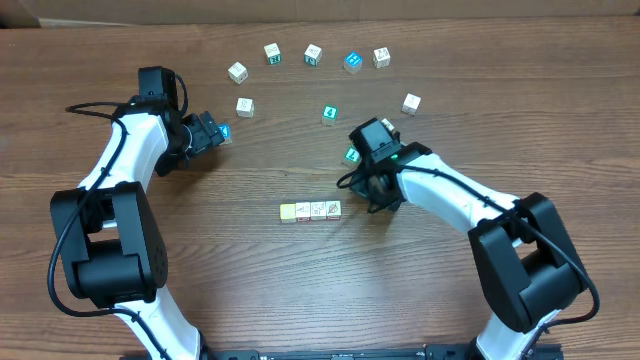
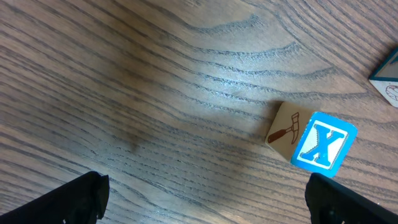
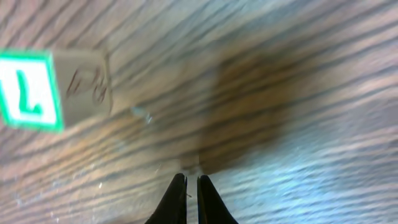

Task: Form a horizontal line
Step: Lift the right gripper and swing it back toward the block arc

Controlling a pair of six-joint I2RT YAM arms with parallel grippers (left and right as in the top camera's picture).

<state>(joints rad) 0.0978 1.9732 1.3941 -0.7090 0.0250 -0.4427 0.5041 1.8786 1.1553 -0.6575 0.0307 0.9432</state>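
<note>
Four small cubes form the horizontal line at the centre of the worktop, the pale yellow one at its 9 o'clock end and three whitish wooden ones touching in turn toward 3 o'clock. The right tool hangs just off the 3 o'clock end of that row, its fingers pressed together and pinching nothing. A green-lettered cube lies near it, apart from the line. At 10 o'clock the left tool is spread wide and empty above bare wood, with a blue X cube lying ahead of it. More loose cubes arc across 12 o'clock.

We judge the line to be as good as built, and the step in hand to be clearing away from it. The next move calls for the right tool to lift off without brushing the end cube. The row looks slightly uneven, but we think no nudge with the closed tip is wanted first.
</note>
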